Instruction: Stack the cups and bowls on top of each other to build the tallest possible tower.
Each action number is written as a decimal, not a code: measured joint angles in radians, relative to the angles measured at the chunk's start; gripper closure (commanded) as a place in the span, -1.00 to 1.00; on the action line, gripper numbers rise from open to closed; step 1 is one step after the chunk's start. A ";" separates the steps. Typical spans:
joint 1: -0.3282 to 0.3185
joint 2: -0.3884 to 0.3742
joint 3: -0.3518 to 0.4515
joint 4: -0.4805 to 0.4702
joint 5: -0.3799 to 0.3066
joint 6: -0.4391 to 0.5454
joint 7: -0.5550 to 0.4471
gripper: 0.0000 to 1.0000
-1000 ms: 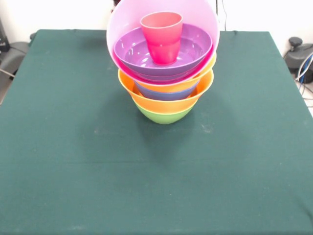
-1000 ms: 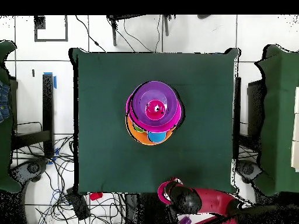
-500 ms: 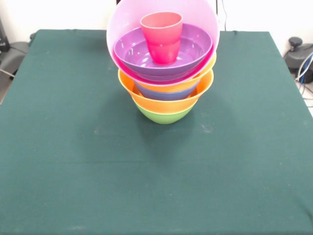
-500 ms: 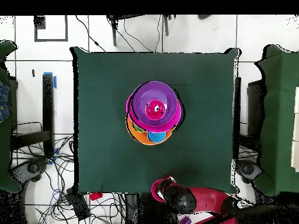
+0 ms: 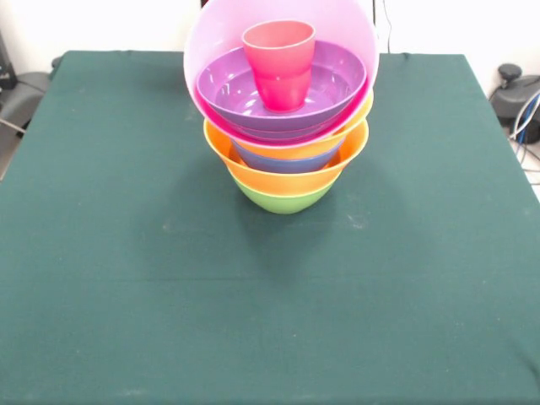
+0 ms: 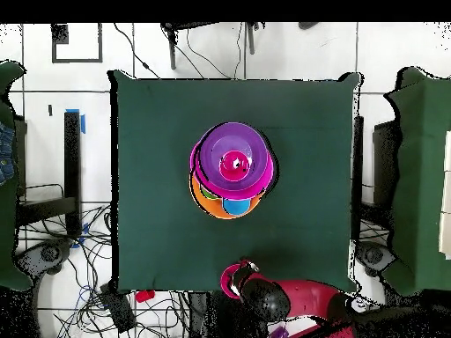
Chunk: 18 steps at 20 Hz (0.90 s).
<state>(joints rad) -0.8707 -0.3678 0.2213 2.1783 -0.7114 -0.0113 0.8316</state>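
Note:
The tower [image 5: 285, 126] stands at the table's far middle. A green bowl [image 5: 283, 200] is its base. Above it sit an orange bowl [image 5: 287, 179], a blue bowl [image 5: 287, 162] and a second orange bowl [image 5: 295, 150]. On top a large pink bowl [image 5: 219, 42] tilts toward the camera. It holds the shallow purple bowl [image 5: 245, 97], with the red cup [image 5: 280, 63] upright inside. In the overhead view, light blue [image 6: 236, 206] and green [image 6: 206, 189] pieces show inside the orange bowl [image 6: 210, 204]. My gripper [image 6: 236, 280] is drawn back at the table's robot-side edge, well apart from the tower.
The table [image 5: 126, 295] is covered in dark green cloth. Cables [image 6: 79, 264] lie on the floor beside it. Dark green furniture [image 6: 423, 176] stands at both sides of the overhead view.
In the overhead view the arm's end has moved left along the table's robot-side edge. The tower has not moved.

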 measured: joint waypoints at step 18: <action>0.164 0.003 0.008 0.022 0.048 -0.168 0.068 -1.00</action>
<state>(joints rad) -0.7072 -0.3652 0.2289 2.2002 -0.6635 -0.1789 0.9000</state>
